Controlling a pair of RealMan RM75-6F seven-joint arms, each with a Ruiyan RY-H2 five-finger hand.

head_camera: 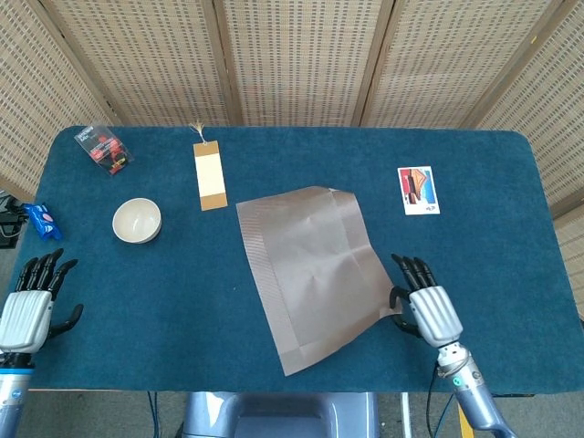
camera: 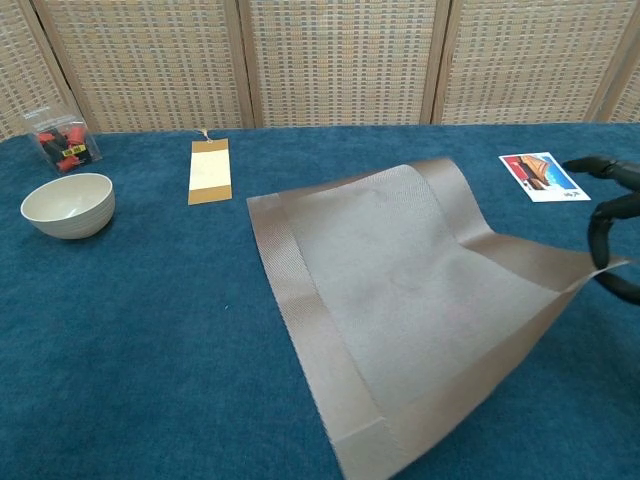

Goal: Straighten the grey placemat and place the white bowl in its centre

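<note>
Grey placemat (head_camera: 315, 269) lies skewed at centre of blue counter (head_camera: 493, 210), its right corner lifted & pinched by right hand (head_camera: 424, 308), fingers (camera: 600, 238) closed on the edge. White bowl (head_camera: 137, 220) sits far left, well apart from mat. Left hand (head_camera: 27, 310) rests at near-left edge, fingers spread, holding nothing.

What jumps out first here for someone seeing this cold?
The grey mat at the table's centre, skewed and with its right corner lifted off the blue cloth, pinched by the right hand near the front edge. Next, the white bowl sitting empty well off to the left, far from the mat. The left hand hangs idle off the table's front left corner.
</note>
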